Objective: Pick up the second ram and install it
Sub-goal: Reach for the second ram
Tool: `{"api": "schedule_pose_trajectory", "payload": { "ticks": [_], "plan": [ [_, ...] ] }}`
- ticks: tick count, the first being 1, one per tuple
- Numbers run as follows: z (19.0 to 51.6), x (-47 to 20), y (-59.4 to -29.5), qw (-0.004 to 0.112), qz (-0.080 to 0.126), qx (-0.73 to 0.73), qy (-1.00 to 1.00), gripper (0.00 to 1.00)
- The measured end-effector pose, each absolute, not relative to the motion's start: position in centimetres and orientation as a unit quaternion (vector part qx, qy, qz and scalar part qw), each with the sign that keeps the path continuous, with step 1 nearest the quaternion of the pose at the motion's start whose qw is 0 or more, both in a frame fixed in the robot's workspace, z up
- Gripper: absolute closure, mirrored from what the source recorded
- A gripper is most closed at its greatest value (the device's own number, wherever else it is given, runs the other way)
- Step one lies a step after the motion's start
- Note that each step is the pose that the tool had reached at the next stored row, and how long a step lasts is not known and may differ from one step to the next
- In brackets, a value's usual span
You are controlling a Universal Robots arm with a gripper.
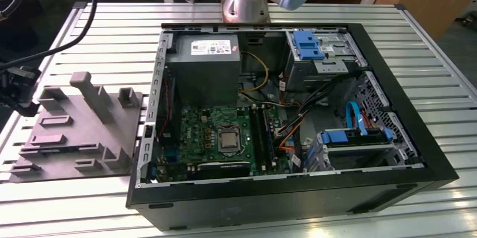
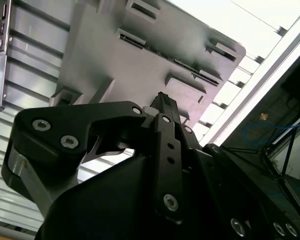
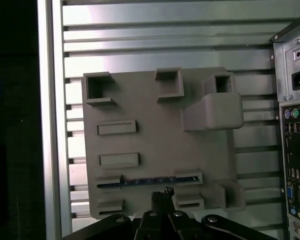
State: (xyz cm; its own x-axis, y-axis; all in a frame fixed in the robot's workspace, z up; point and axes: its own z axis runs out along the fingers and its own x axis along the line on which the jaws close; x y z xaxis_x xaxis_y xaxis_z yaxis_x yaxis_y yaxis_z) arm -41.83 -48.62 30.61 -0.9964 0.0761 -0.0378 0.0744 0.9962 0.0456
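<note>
Claw point(image 3: 162, 193) near second ram point(image 3: 140, 180) in grey fixture point(image 3: 155, 130), computer case point(image 3: 290, 150) beside

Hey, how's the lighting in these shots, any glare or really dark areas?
Second wrist view: glare washes the table slats to white, and the gripper is dark against them. First wrist view: the grey tray is evenly lit, and the second ram shows as a blue edge in its slot. Exterior view: even light, shade inside the computer case.
</note>
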Motion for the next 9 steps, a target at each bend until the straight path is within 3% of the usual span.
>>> {"api": "schedule_pose_trajectory", "payload": {
  "ticks": [9],
  "plan": [
    [30.01,-41.86,-49.01,0.017,0.022,0.038,0.999,0.9]
  ]
}}
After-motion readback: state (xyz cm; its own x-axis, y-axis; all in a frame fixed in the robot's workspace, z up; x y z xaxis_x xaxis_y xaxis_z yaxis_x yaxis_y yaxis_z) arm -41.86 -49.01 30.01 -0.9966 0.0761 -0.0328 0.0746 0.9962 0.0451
